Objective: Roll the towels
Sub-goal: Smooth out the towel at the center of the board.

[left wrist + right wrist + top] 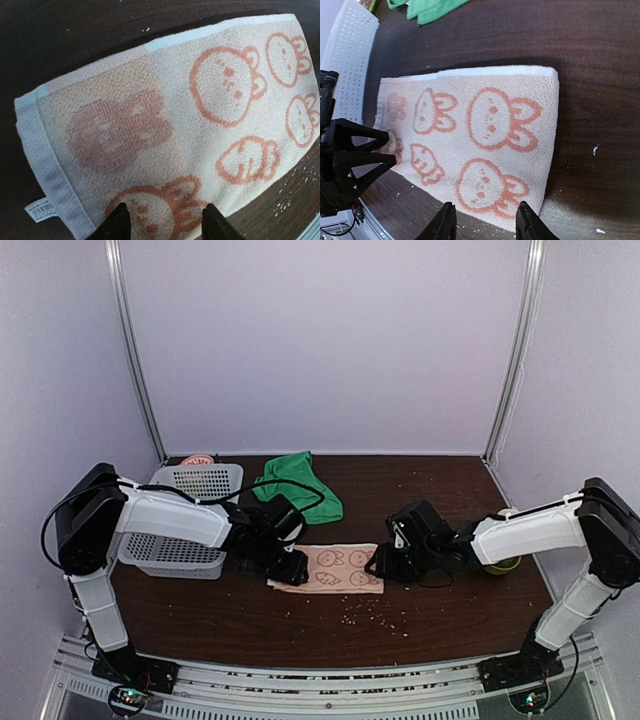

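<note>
The pinkish-beige towel (338,568) printed with orange rabbit figures lies flat and folded on the dark table between the two arms. My left gripper (292,569) hovers at its left end, open; its black fingertips (119,220) stand apart over the cloth (165,115), holding nothing. At the towel's right end my right gripper (383,564) is also open, with its fingertips (445,222) just off the near edge of the cloth (480,135). The green towel (297,486) lies crumpled at the back of the table, also visible in the right wrist view (427,7).
A white perforated basket stands at the left, behind my left arm, and shows in the right wrist view (347,55). A yellow-green object (503,565) sits by my right arm. Pale crumbs (375,612) dot the table in front of the towel.
</note>
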Robot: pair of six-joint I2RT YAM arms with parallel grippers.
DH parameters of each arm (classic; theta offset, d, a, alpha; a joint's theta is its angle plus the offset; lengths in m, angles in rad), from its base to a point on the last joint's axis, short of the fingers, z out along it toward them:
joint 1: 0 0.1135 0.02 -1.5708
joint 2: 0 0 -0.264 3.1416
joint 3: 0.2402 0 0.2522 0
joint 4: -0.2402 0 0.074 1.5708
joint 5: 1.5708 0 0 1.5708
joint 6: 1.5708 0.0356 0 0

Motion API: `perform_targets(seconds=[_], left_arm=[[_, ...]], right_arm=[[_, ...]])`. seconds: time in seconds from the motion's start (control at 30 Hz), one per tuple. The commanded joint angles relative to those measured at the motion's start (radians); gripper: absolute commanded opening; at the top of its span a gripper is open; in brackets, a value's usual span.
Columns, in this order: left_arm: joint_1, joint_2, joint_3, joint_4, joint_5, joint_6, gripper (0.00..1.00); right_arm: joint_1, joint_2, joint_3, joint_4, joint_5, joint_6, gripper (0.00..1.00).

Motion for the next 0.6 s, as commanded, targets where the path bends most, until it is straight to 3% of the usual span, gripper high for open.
perform_targets(seconds=[0.0, 0.2, 0.57], left_arm=[[-0.002, -0.097, 0.085, -0.094, 0.021, 0.04, 0.54], [0.0, -0.137, 0.174, -0.096, 0.038, 0.056, 0.59], [-0.006, 0.084, 0.283, -0.038, 0.102, 0.041, 0.51]], right_arm=[[-0.007, -0.118, 0.033, -0.1, 0.065, -0.069, 0.43], [-0.034, -0.137, 0.007, -0.134, 0.115, -0.089, 0.45], [-0.052, -0.019, -0.023, -0.035, 0.116, -0.006, 0.45]])
